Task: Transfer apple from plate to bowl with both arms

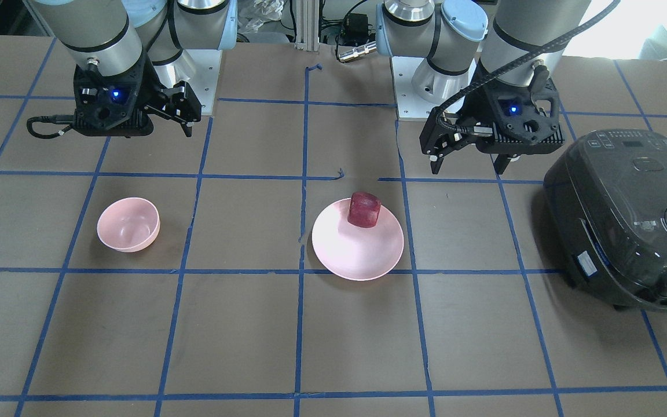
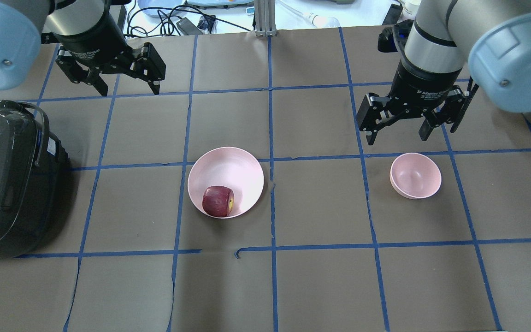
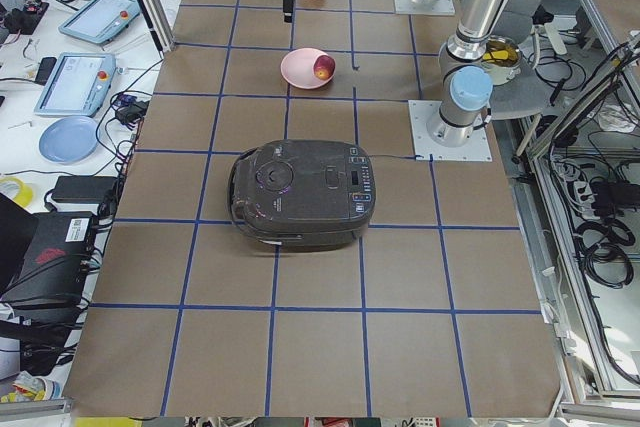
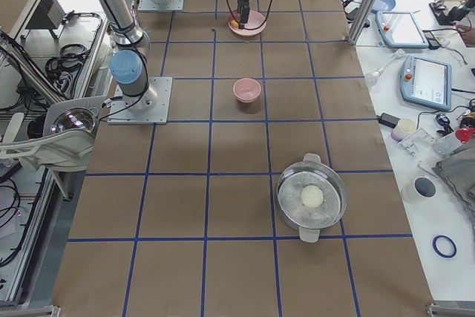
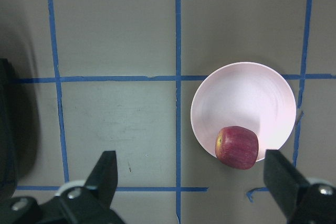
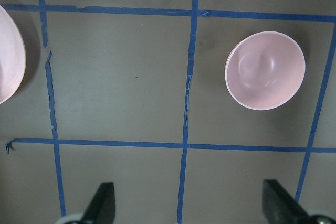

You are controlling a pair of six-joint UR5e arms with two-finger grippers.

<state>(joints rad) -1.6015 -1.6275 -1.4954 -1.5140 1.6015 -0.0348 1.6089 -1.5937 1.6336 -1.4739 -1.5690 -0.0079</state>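
The dark red apple [image 1: 364, 209] [image 2: 217, 201] lies on the robot-side part of the wide pale pink plate [image 1: 356, 255] [image 2: 235, 168] near the table's middle. The small deep pink bowl [image 1: 128, 225] [image 2: 415, 175] stands empty on the robot's right. My left gripper [image 2: 131, 91] [image 1: 468, 168] is open and empty, above the table beyond and left of the plate; its wrist view shows the apple [image 5: 237, 147] on the plate [image 5: 247, 98]. My right gripper [image 2: 397, 138] is open and empty, above the table just beyond the bowl [image 6: 265, 70].
A black rice cooker [image 2: 2, 175] [image 1: 629, 220] stands at the table's left end, near my left arm. A steel pot [image 4: 312, 197] holding a white ball sits at the right end. Blue tape lines grid the brown table [image 2: 316, 276].
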